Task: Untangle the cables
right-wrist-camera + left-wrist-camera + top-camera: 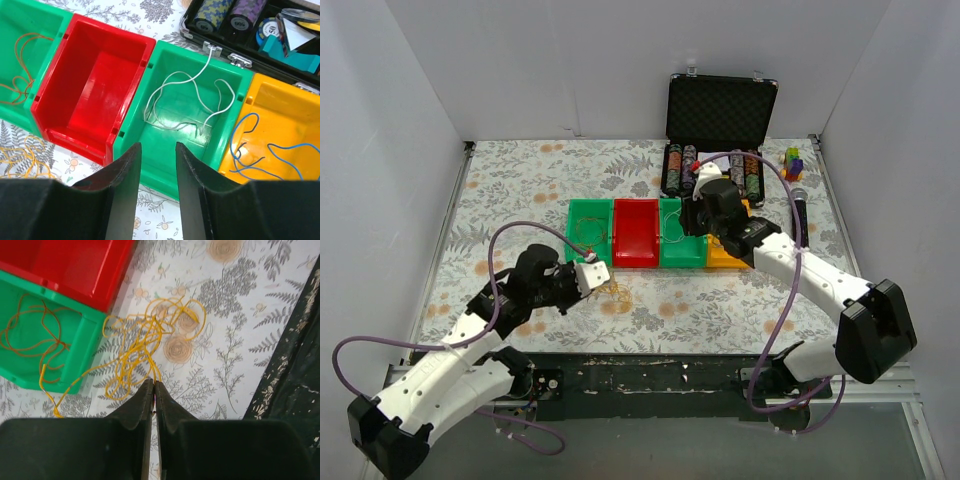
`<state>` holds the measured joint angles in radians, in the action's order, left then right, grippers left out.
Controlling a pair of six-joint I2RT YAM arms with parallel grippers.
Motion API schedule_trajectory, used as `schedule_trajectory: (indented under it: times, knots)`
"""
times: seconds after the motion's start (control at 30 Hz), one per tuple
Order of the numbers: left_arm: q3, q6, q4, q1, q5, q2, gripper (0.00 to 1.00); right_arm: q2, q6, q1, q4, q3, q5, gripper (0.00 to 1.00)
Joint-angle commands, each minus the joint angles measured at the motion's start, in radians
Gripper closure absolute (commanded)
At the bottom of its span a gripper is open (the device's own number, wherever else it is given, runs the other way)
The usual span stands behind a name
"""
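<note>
From above, the cables (611, 290) are a faint tangle on the table (520, 200), just before the left green bin (576, 250). The left wrist view resolves yellow loops, one strand nipped in the closed left gripper (154, 386). The right wrist view shows the right gripper (157, 150) parted, empty, over another green bin (172, 60) containing a white wire (190, 80).

yellow cables (131, 356), red bin (75, 265), floral tablecloth (235, 340)

White walls (550, 60) w/ floral-print table (510, 190), even light
</note>
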<state>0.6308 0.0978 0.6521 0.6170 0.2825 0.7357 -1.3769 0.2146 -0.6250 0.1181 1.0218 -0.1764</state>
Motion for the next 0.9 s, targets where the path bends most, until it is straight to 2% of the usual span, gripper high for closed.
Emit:
schedule_trajectory:
  times: [0.0, 0.13, 0.2, 0.37, 0.5, 0.53, 0.7, 0.87]
  knots:
    - [0.118, 0.029, -0.025, -0.003, 0.137, 0.025, 0.96, 0.045, 0.022, -0.045, -0.048, 0.004, -0.020, 0.60]
    - [0.181, 0.026, -0.026, -0.002, 0.282, 0.068, 0.94, 0.062, 0.028, -0.114, -0.054, 0.003, -0.031, 0.59]
    - [0.226, 0.028, -0.022, -0.002, 0.331, 0.090, 0.94, 0.094, 0.029, -0.145, -0.090, -0.038, 0.001, 0.55]
    - [0.317, 0.036, -0.032, -0.002, 0.317, 0.105, 0.96, 0.194, 0.032, -0.189, -0.219, -0.167, 0.098, 0.36]
    - [0.352, 0.036, -0.058, 0.000, 0.300, 0.100, 0.96, 0.280, 0.008, -0.193, -0.353, -0.264, 0.311, 0.18]
    - [0.362, 0.034, -0.058, -0.002, 0.297, 0.105, 0.96, 0.283, 0.002, -0.194, -0.360, -0.266, 0.363, 0.16]
    - [0.377, 0.029, -0.058, 0.000, 0.319, 0.126, 0.97, 0.234, 0.003, -0.202, -0.339, -0.194, 0.566, 0.14]
    - [0.397, 0.037, -0.066, 0.000, 0.330, 0.143, 0.97, 0.182, -0.004, -0.263, -0.383, -0.161, 0.580, 0.13]
